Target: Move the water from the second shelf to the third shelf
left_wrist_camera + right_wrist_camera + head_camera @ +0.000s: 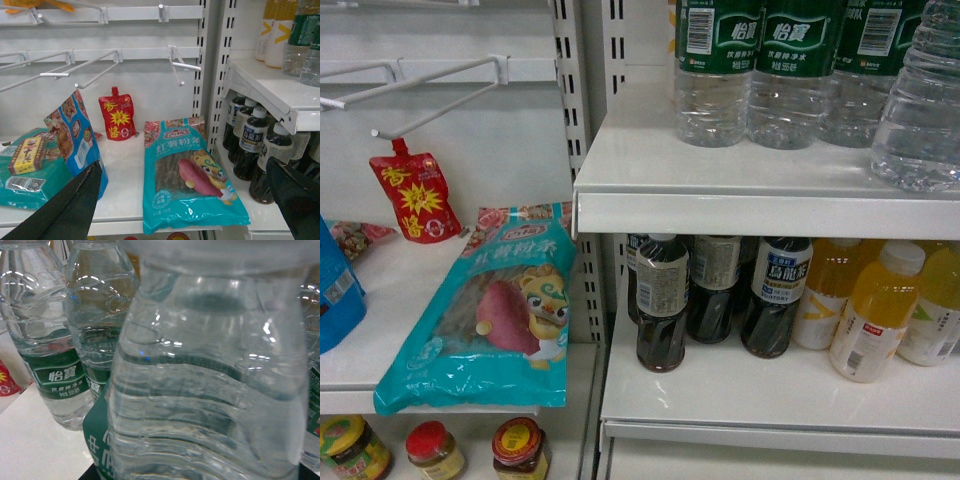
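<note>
Green-labelled water bottles (760, 70) on the upper shelf (740, 190), above dark tea bottles (720, 295).

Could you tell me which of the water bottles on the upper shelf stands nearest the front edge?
The rightmost water bottle: it stands forward near the shelf lip, while the three others line up further back.

A white metal upper shelf (720, 195) carries clear ribbed plastic water bottles with dark green labels (715, 70). On the white lower shelf (760, 400) stand dark tea bottles (662, 305) beside orange juice bottles (875, 315). The white left-hand shelf (380, 330) holds a teal noodle packet (490, 315), which overhangs its front edge, and a red spouted pouch (415, 195).
</note>
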